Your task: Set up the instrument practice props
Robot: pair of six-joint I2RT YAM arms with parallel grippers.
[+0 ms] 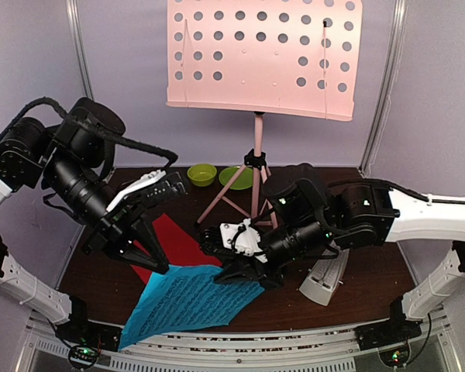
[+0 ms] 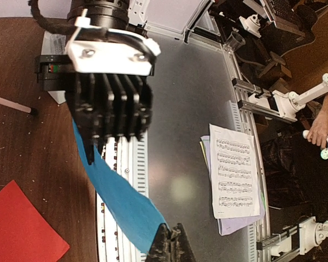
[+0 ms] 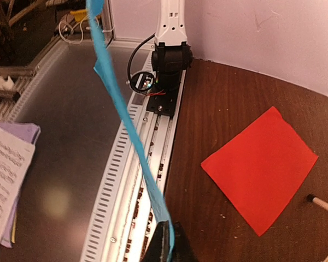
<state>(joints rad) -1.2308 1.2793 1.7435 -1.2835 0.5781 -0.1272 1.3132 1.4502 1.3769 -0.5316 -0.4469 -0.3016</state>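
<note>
Blue sheet point(image 1: 187, 301) hangs above the near edge of the table point(image 1: 372, 298), pinched at opposite ends by the left gripper point(image 1: 156, 265) and the right gripper point(image 1: 244, 275), both closed on the paper. If the arms pull apart, the sheet could tear or slip free. The top view shows its printed face and the distant music stand point(image 1: 263, 54). The wrist views show it edge-on, with the red sheet point(image 3: 261, 169) lying flat.

Pale lilac walls point(image 1: 124, 77); dark wood table point(image 1: 380, 287); grey panel point(image 2: 186, 109) (white printed sheets point(image 2: 235, 172) lying there).
</note>
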